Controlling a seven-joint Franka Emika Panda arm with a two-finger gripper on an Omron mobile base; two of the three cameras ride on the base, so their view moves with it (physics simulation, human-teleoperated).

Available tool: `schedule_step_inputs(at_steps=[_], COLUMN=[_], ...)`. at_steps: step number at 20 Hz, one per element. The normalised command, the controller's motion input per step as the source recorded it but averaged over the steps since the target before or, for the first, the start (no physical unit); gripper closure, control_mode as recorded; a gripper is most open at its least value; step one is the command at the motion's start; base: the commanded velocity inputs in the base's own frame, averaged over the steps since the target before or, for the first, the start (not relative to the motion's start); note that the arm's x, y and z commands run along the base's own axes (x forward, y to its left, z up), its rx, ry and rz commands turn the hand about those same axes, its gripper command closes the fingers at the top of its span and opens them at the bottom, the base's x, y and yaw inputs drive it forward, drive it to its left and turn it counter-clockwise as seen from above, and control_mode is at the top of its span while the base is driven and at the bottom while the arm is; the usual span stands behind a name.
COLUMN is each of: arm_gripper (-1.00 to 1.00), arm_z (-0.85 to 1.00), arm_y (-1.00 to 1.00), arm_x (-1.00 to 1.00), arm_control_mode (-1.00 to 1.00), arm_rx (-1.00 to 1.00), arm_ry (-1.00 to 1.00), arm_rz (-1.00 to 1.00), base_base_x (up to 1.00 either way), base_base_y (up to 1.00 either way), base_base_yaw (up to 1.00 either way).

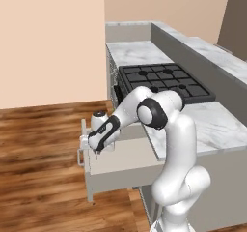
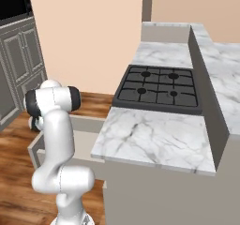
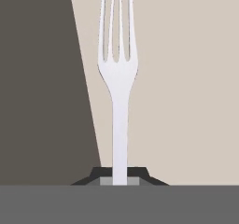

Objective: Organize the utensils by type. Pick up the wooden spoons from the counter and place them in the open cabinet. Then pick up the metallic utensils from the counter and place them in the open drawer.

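Observation:
My gripper (image 3: 120, 180) is shut on the handle of a slim silver fork (image 3: 119, 78), whose tines point away from the hand. In the left base view the gripper (image 1: 96, 148) hangs over the front left part of the open beige-grey drawer (image 1: 126, 154), just inside its front panel. Beyond the fork lies the pale drawer floor (image 3: 186, 87). The drawer (image 2: 86, 146) stands pulled out below the white marble counter (image 2: 154, 137). The wooden spoons and the orange fork are out of view.
A black gas hob (image 1: 164, 81) is set into the counter (image 1: 217, 124) behind the drawer. A raised marble ledge (image 2: 220, 78) runs along the counter's far side. Tall dark grey cupboards (image 2: 18, 55) stand to the left, over wood flooring (image 1: 43, 178).

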Motion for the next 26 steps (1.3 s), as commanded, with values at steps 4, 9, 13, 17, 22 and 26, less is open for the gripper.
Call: schedule_step_inputs(at_steps=[4,9,13,17,22,26], arm_gripper=[1.0,1.0,1.0,1.0,1.0,1.0], arm_z=[0.0,0.0,0.24,0.35,0.25,0.17], arm_y=[0.26,0.05,-0.29,-0.45,-0.51,-0.5], arm_x=[0.0,0.0,-0.03,-0.18,-0.18,-0.12], arm_control_mode=[-1.0,-1.0,-1.0,-1.0,-1.0,-1.0], arm_rx=[0.0,0.0,0.0,0.0,0.0,0.0], arm_ry=[0.0,0.0,0.01,0.0,0.0,0.0], arm_rz=[-0.03,-0.01,0.0,0.0,0.0,0.0], base_base_x=[0.0,0.0,0.0,0.0,0.0,0.0], base_base_y=[0.0,0.0,0.0,0.0,0.0,0.0], base_base_yaw=[0.0,0.0,0.0,0.0,0.0,0.0])
